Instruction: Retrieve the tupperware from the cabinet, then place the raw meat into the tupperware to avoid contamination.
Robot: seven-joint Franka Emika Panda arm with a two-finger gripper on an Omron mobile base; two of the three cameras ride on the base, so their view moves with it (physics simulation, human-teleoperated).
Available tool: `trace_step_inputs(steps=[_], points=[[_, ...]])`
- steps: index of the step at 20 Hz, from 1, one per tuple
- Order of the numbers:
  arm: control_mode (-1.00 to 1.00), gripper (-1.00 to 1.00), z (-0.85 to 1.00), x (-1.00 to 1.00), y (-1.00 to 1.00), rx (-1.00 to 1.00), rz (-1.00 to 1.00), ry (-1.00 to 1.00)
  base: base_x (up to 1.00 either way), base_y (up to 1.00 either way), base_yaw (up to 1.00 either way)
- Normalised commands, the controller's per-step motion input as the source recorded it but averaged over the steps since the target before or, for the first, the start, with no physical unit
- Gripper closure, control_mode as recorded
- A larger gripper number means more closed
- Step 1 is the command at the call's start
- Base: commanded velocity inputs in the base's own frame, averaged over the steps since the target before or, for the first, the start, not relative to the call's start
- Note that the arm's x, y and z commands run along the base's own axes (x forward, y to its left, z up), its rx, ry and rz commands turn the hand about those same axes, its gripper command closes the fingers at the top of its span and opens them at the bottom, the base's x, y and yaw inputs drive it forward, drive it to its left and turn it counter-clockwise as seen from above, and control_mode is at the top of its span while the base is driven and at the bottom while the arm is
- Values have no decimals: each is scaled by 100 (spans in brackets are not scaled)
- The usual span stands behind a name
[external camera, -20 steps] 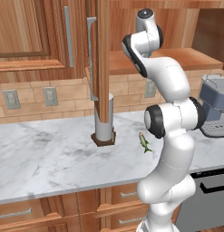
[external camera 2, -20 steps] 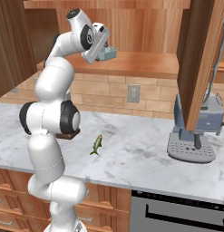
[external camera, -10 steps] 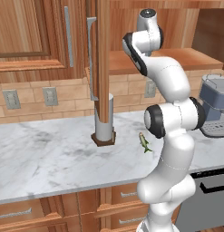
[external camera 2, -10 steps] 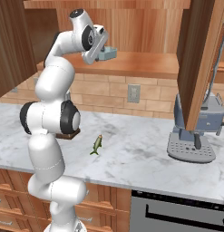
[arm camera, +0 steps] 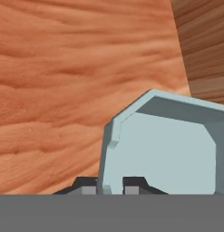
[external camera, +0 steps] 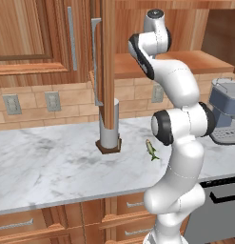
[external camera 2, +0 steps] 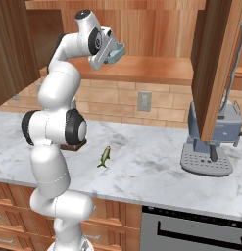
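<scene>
Jaws clenched on the tupperware rim inside the cabinet; no writing readable.

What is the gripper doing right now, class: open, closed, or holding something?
Gripper: closed on the rim wall of the tupperware, inside the open cabinet.

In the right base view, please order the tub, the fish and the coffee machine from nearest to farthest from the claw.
1. Tub: at the claw, over the cabinet shelf.
2. Fish: on the counter below.
3. Coffee machine: far right on the counter.
</scene>
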Motion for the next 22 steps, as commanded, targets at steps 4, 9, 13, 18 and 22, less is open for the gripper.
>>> trace_step_inputs(steps=[4, 9, 13, 18, 22], points=[[-100, 100, 0, 0, 4, -1, 0, -2, 0, 0, 0], [-100, 100, 0, -2, 0, -7, -2, -9, 0, 0, 0], [-100, 100, 0, -8, 0, -11, -4, -13, 0, 0, 0], [-100, 100, 0, -9, 0, -8, -3, -12, 0, 0, 0], [-100, 100, 0, -39, 0, -2, -6, -5, 0, 0, 0]])
